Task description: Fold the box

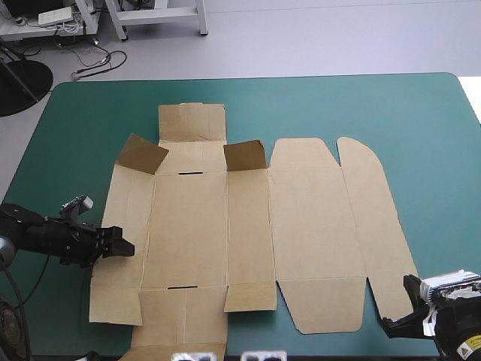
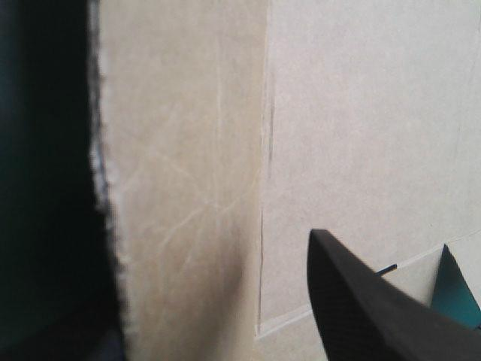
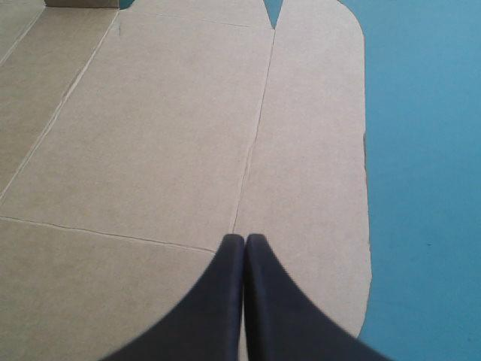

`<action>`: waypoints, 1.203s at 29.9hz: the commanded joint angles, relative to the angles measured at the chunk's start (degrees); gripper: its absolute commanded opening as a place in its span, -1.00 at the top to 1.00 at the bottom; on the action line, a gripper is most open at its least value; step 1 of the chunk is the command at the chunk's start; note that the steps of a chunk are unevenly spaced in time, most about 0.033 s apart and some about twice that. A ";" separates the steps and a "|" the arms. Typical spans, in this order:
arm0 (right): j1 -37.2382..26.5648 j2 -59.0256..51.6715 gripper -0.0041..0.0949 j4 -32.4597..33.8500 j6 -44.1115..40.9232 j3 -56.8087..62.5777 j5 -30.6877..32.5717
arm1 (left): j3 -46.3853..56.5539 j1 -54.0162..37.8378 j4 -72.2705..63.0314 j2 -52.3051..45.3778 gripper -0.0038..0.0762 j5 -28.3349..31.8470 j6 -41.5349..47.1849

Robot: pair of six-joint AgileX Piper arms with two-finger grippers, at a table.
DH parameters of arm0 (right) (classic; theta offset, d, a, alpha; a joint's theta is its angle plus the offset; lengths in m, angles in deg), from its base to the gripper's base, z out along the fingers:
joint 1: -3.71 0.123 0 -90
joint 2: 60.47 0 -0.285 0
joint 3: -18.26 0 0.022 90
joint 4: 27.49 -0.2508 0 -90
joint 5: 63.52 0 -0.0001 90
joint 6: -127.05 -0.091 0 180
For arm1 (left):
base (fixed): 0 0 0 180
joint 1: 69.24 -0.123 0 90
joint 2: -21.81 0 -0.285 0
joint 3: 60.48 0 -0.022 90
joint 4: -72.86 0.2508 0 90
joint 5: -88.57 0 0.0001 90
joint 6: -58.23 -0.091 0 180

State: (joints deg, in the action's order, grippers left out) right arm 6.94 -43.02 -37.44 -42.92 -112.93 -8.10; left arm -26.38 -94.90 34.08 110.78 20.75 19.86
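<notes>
Box [image 1: 248, 241] nearly flat, walls unraised | left gripper [image 1: 124, 247] open at left edge | right gripper [image 3: 245, 239] closed, near-right corner

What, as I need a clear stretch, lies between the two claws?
Only the brown box: in the high view it spans from the left claw at its left edge to the right claw by its right corner.

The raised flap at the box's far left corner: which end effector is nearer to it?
Left. The left end effector is at the left edge of the box, a little nearer the robot than the raised flap. The right end effector is off by the box's near right corner.
</notes>
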 commanded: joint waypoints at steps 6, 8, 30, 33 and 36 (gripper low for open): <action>-0.05 0.85 0.95 -0.15 0.23 -1.69 -3.95 | -0.94 0.74 -2.36 1.12 0.05 -0.07 -0.12; -0.05 0.85 0.95 -0.15 0.23 -1.69 -3.95 | -0.94 0.74 -2.36 1.87 0.14 -0.54 -0.67; -0.05 0.85 0.95 -0.15 0.23 -1.69 -3.95 | -18.72 12.15 7.32 2.91 0.93 -4.51 -7.92; -0.05 0.85 0.95 -0.15 0.23 -1.69 -3.95 | -25.18 16.27 10.51 2.91 0.93 -3.48 -10.49; -0.05 0.85 0.95 -0.15 0.23 -1.69 -3.95 | -31.12 20.46 14.61 2.91 0.93 0.18 -11.64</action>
State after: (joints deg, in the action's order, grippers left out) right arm 6.94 -43.02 -37.42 -42.92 -112.93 -8.10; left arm -51.16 -77.94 47.33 115.58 19.07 10.70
